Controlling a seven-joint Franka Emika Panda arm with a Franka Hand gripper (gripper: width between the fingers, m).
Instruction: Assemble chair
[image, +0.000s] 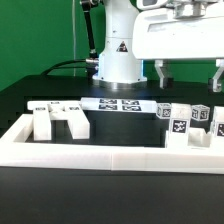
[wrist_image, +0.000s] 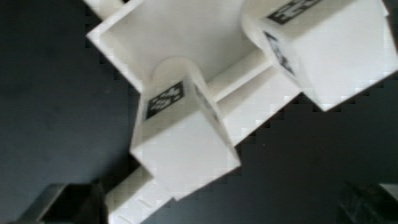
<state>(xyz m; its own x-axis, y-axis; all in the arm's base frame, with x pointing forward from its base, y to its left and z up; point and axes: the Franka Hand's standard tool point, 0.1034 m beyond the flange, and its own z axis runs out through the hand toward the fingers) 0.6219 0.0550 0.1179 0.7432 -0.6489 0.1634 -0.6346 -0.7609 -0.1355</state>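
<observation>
The chair's white blocky parts lie loose inside the border rail. A low piece with upright blocks (image: 56, 119) sits at the exterior view's left. Several tagged cube-like pieces (image: 187, 119) stand at the right. My gripper (image: 189, 82) hangs open well above those right-hand pieces, touching nothing. In the wrist view, a long white block with a tag (wrist_image: 178, 125) and a second tagged block (wrist_image: 302, 50) lie below on the black table. My gripper (wrist_image: 222, 205) shows only as dark fingertips (wrist_image: 68, 202) at the frame's corners, wide apart and holding nothing.
The long white border rail (image: 110, 155) runs along the front and both sides. The marker board (image: 120, 104) lies flat behind the parts, in front of the robot's base (image: 116, 55). A black table and a green backdrop lie around.
</observation>
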